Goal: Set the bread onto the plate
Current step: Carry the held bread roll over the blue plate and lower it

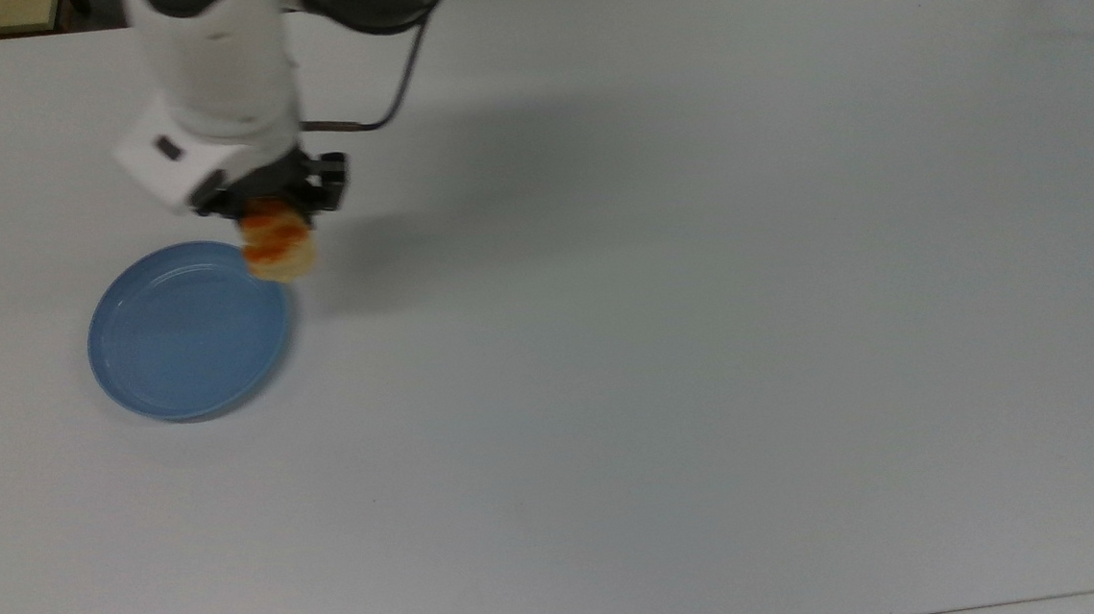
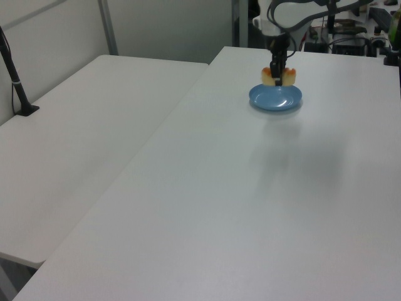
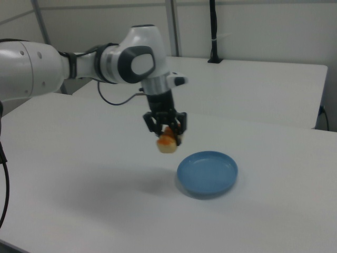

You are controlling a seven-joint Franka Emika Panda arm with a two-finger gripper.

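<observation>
Blue plate (image 3: 207,172) lies bare; pincer (image 3: 167,132) apparently grips bread (image 3: 167,142) above table (image 3: 274,200).

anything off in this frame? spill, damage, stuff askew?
Nothing stands out. The gripper holds the bread in the air near the plate's edge; the plate sits flat and empty on the table.

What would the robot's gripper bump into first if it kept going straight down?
Probably the white table, just beside the round light-blue plastic plate. The gripper, holding the small yellow-orange bread, hangs near the plate's edge; depth is unclear.
</observation>
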